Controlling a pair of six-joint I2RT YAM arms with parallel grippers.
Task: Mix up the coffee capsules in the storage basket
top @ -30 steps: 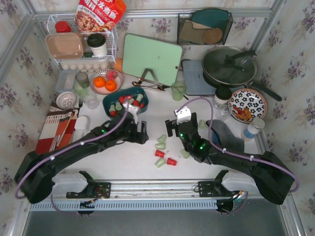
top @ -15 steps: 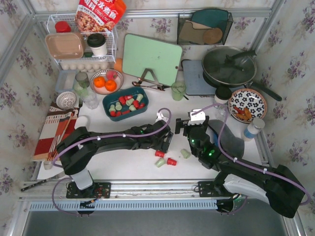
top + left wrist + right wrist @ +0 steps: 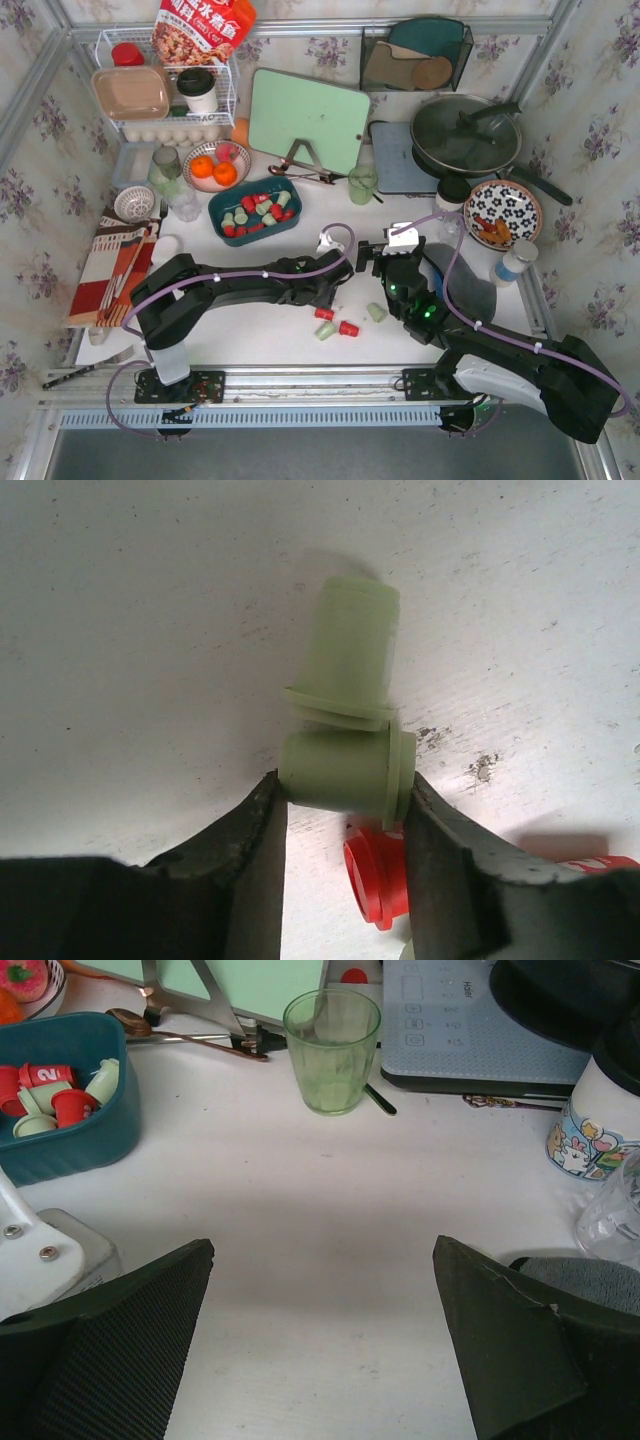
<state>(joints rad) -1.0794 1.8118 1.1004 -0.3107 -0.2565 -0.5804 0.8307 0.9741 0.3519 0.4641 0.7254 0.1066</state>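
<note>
The dark teal storage basket holds several red and mint green coffee capsules; it also shows in the right wrist view. A few loose capsules lie on the white table: red ones and green ones. My left gripper is down among them. In the left wrist view the left gripper is shut on a green capsule lying sideways. A second green capsule touches it and a red one lies under the fingers. My right gripper is open and empty.
A green glass cup and a grey induction cooktop stand beyond the right gripper. A mint cutting board, a pan, a bowl of oranges, a floral plate and a wire rack sit at the back.
My left gripper moved down to the loose capsules and closed on a green one. My right gripper drew back to the right and stays open.
</note>
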